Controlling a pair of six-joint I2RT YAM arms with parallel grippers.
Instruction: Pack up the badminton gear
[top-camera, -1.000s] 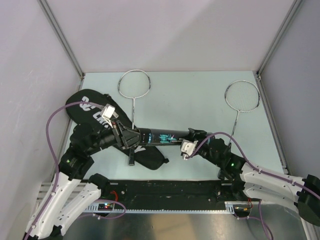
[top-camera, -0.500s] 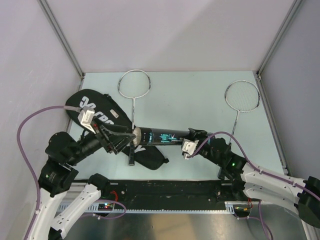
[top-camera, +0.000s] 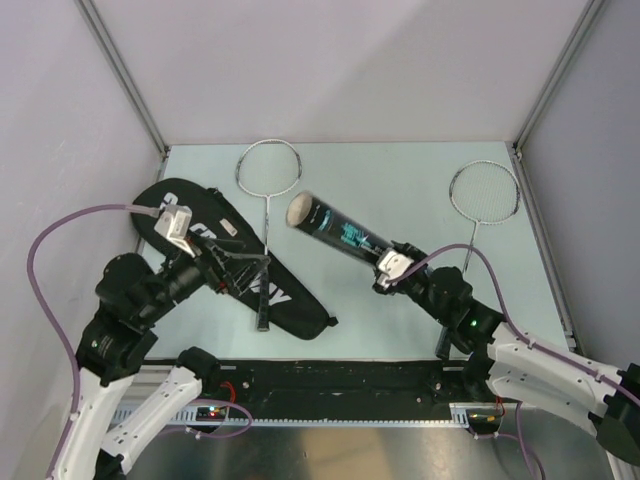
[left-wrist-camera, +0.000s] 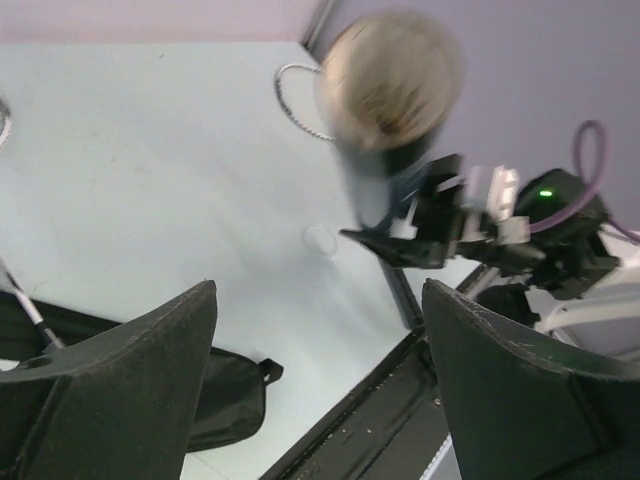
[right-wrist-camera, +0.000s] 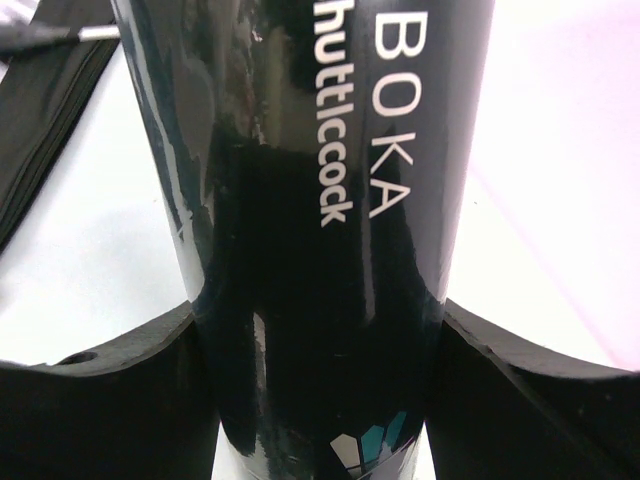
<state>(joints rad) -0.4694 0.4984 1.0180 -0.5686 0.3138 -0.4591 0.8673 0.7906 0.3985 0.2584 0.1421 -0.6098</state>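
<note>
My right gripper (top-camera: 388, 266) is shut on the lower end of the long black tube (top-camera: 338, 232), which hangs above the table, tilted up toward the back left. In the right wrist view the tube (right-wrist-camera: 320, 200) fills the space between both fingers (right-wrist-camera: 90, 400). My left gripper (top-camera: 243, 272) stands open and empty over the black racket bag (top-camera: 195, 232); its view looks at the tube's tan end (left-wrist-camera: 390, 75). One silver racket (top-camera: 268, 168) lies with its handle across the bag. Another racket (top-camera: 484, 190) lies at the right.
The bag's narrow end (left-wrist-camera: 232, 392) lies near the black rail (top-camera: 340, 375) at the table's front edge. Grey walls enclose the table on three sides. The right arm (left-wrist-camera: 545, 230) shows in the left wrist view.
My left gripper let go of the tube's end, opened wide and drew back to the left. My right gripper swung the tube further up, its free end now pointing back left.
</note>
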